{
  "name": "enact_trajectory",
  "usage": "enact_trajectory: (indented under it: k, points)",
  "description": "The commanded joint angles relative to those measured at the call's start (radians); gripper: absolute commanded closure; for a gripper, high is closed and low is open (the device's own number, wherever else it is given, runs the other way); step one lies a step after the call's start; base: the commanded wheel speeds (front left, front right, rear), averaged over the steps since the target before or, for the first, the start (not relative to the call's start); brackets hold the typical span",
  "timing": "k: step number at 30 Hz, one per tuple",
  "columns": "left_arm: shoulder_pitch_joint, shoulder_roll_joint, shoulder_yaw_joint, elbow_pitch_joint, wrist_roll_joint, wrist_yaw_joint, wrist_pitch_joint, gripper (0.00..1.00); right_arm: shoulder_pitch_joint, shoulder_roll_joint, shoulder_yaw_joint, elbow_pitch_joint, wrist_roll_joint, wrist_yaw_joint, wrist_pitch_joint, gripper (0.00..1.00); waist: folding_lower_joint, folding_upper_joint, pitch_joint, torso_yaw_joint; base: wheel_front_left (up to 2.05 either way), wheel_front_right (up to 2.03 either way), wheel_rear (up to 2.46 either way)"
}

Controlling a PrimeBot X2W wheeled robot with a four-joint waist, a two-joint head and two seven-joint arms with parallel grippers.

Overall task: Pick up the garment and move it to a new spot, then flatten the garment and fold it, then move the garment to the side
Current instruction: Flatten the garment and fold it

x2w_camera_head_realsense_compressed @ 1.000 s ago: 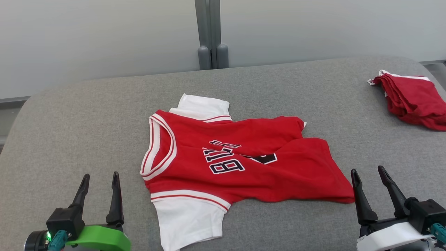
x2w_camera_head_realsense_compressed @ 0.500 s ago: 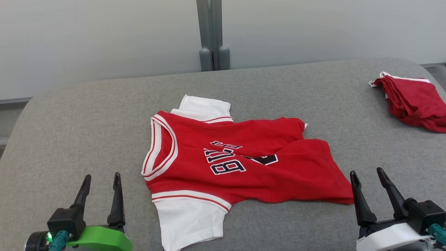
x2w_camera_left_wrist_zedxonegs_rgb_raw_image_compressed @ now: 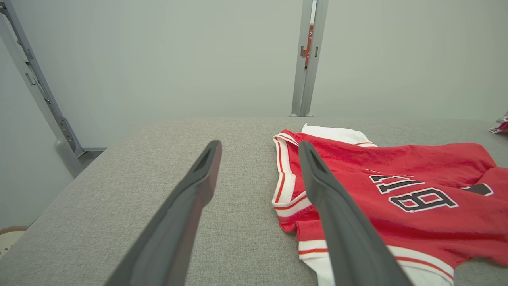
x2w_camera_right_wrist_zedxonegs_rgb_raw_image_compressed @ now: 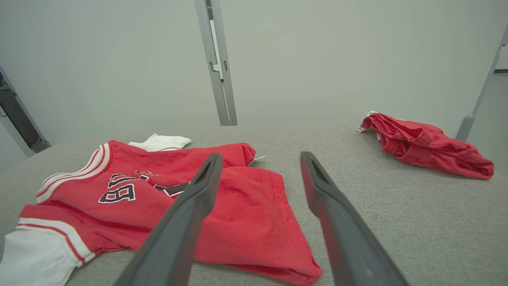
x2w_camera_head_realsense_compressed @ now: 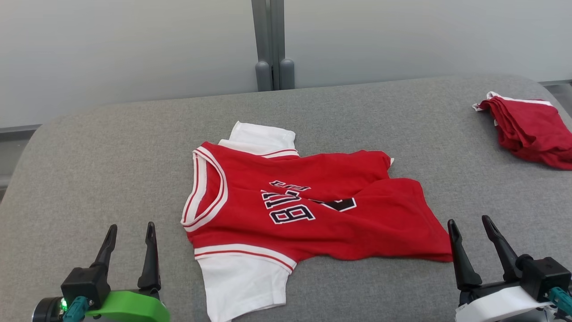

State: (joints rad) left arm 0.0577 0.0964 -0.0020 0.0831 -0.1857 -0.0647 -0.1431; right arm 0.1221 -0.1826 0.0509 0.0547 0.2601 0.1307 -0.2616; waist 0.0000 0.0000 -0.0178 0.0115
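Garment (x2w_camera_head_realsense_compressed: 313, 210): in the middle of the table (x2w_camera_head_realsense_compressed: 111, 147), lying sideways, neck opening toward the robot's left, hem toward its right.
Second cloth (x2w_camera_head_realsense_compressed: 532, 129): crumpled red heap with a white edge, at the far right of the table, well apart from the garment.
Post (x2w_camera_head_realsense_compressed: 270, 44): grey metal upright behind the far table edge, against a pale plain wall.
Left gripper (x2w_camera_head_realsense_compressed: 130, 225): fingers spread apart, holding nothing, over a bare stretch of grey surface short of the collar (x2w_camera_head_realsense_compressed: 203, 192).
Right gripper (x2w_camera_head_realsense_compressed: 467, 219): fingers spread apart, holding nothing, inner finger just beside the hem corner in the head view.
Table surface: grey woven fabric, fine-grained, rounded at the corners.
Garment cloth: soft red knit, white short sleeves, red-and-white striped trim at neck and armholes, black lettering (x2w_camera_head_realsense_compressed: 290, 208) outlined in white.
Garment shape: mostly flat, lower part creased on a diagonal, one flap lapping over the lettering.
Fingers: long, dark, matte, tapering to points.
Mounts: green on the left, white on the right.
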Motion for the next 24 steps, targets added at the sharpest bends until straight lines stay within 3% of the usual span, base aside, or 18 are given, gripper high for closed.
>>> enact_trajectory:
  k: [1,12,24]
  points:
    - [0.008,0.008,-0.003,-0.002,-0.008,0.006,-0.004,0.00,-0.002,0.002,-0.002,0.001,-0.006,0.000,-0.005,0.00,0.0000,0.0000,0.000,0.000,0.00,0.00,0.00]
    - [0.017,-0.010,-0.091,0.079,0.004,-0.013,0.009,0.00,-0.055,-0.018,-0.001,0.102,0.016,0.000,-0.004,0.00,0.0000,0.0000,0.024,-0.005,0.00,0.00,0.00]
    - [-0.051,-0.032,-0.178,0.344,-0.017,-0.028,-0.036,0.00,-0.208,-0.041,0.000,0.388,0.029,0.000,-0.004,0.00,0.0000,0.0000,0.105,0.004,0.00,0.00,0.00]
